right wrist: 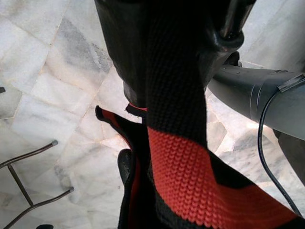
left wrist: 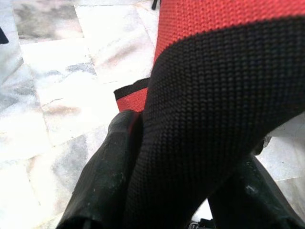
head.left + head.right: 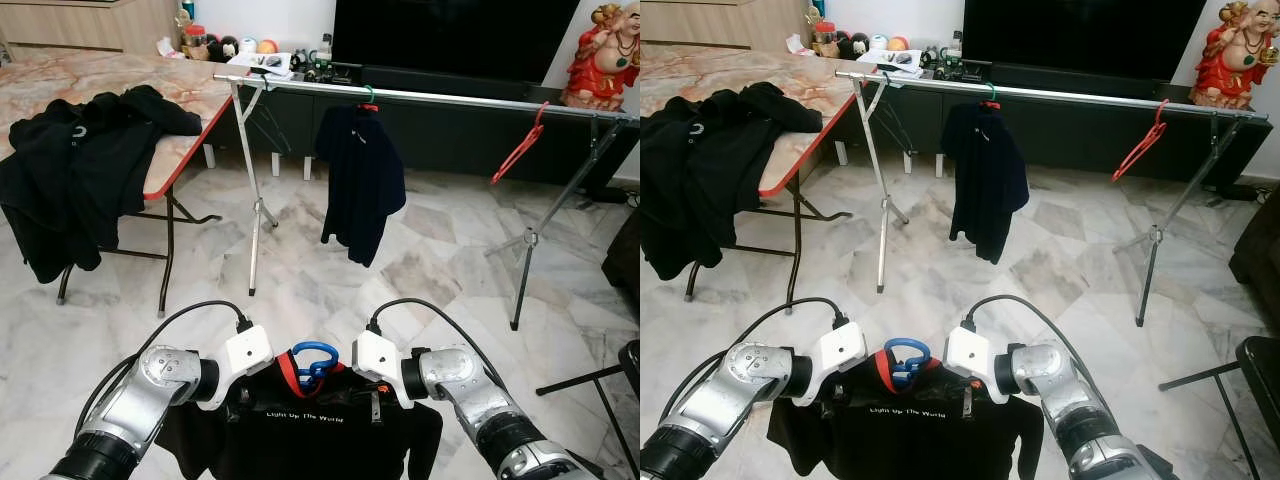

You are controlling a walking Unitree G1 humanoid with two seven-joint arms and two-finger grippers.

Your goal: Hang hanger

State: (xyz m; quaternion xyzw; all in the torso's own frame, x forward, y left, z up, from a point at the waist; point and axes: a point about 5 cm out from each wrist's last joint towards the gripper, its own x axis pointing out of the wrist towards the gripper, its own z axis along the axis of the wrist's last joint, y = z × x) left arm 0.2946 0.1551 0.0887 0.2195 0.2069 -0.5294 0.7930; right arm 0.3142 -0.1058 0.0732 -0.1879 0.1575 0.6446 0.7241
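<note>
Here, both tools clamped on shirt collar

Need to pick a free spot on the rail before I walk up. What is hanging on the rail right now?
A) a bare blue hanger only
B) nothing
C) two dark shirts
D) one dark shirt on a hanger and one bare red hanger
D: a dark shirt hangs from the rail left of its middle, and a bare red hanger hangs tilted further to the right.
</note>
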